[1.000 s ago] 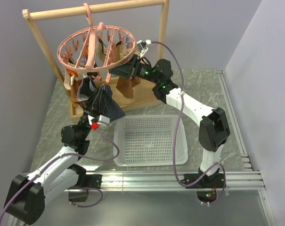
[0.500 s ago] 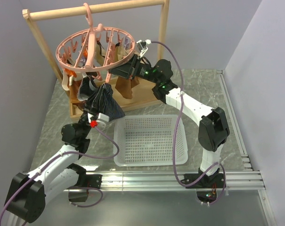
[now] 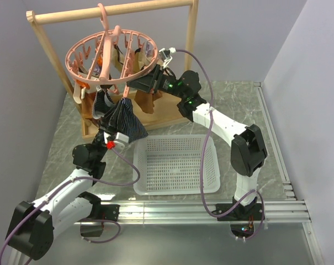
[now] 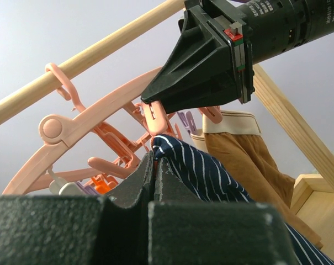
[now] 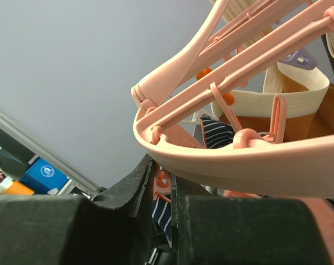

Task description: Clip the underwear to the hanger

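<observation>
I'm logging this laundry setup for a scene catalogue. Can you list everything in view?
Rack: one, pale wood, back left of the table.
Hanger: one, pink ring with clips, hooked on the rack's top bar.
Underwear: one, navy with thin stripes, held up at the hanger's near rim.
Other garments: several, brown and tan, hanging under the hanger; exact count hidden.
Basket: one, white perforated plastic, middle of the table.
Table: one, grey marble pattern.
Arms: two, white and black, bases at the near edge.
Left gripper: one, black, shut on the underwear.
Right gripper: one, black, pinching a hanger clip.
</observation>
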